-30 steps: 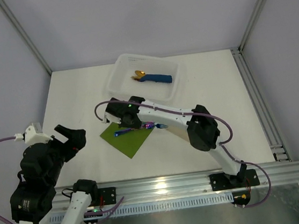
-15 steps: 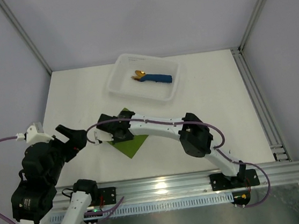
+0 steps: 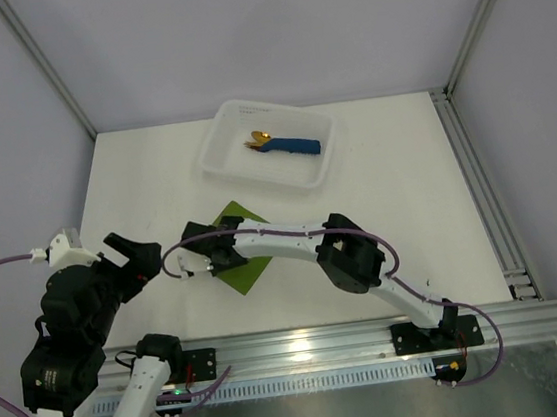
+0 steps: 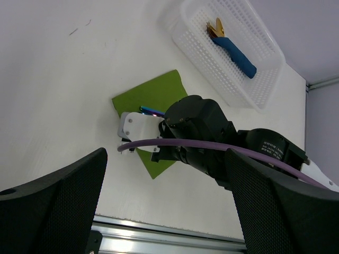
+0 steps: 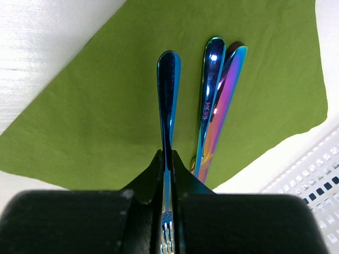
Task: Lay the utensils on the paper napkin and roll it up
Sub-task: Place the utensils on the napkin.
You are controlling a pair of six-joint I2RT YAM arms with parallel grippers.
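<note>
White tube links and chunky black joints form the right arm (image 3: 284, 236) and left arm (image 3: 69, 315), purple cables (image 4: 180, 141) loop alongside, and the left gripper (image 4: 165, 174) has black mesh-textured fingers (image 4: 58, 206).

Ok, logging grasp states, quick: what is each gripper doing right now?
Left gripper: open, holding nothing.
Right gripper: shut on one iridescent utensil, above the green napkin.

A short stamped mark is seen running along the handle of the middle one of the three utensils (image 5: 207, 100). Its letters are too small and blurred to be read with confidence. No other text, label, brand or number can be read.
</note>
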